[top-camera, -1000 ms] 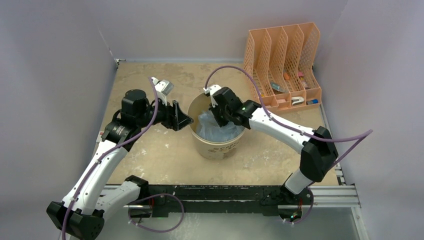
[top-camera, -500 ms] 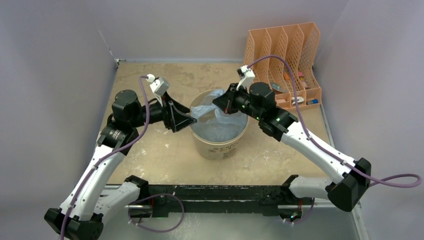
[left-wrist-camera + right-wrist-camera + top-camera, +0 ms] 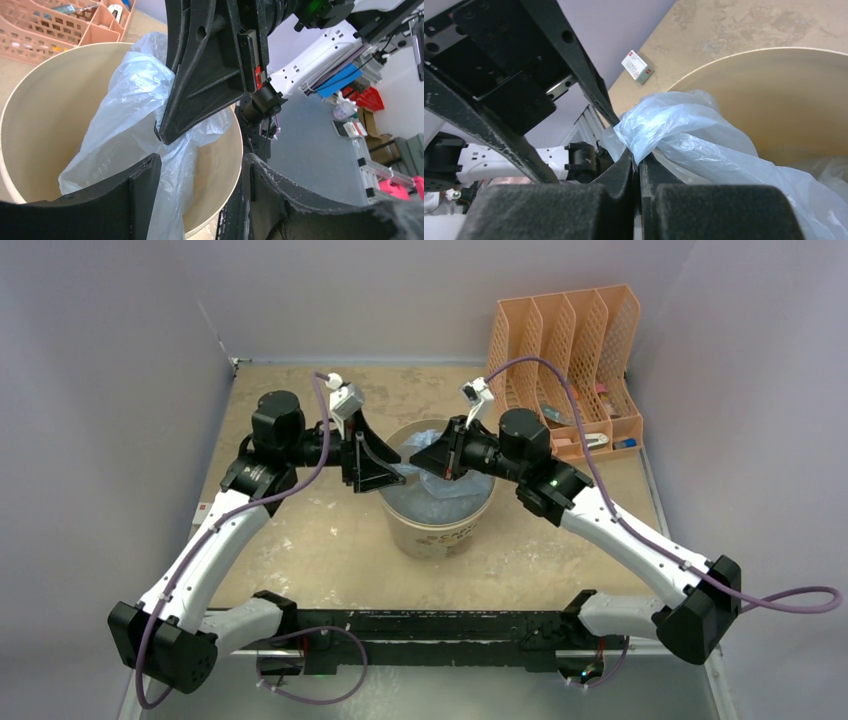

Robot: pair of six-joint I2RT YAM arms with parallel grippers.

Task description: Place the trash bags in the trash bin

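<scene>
— Pale-blue plastic first: trash bag (image 3: 125,115), mostly sunk inside the trash bin (image 3: 440,540), with one bunched corner up above the rim.

— Pinched by what?

— Right end effector (image 3: 638,160), clenched tight on that corner, just over the bin's mouth. Left end effector (image 3: 197,167) spread wide, gripping nothing, poised at the rim.

— Step in hand?

— Probably holding the raised part up for the left one to grasp.

— And next?

— Calls for the left one closing on that raised part, then the right letting go. Otherwise likely to sink back into the bin.
</scene>
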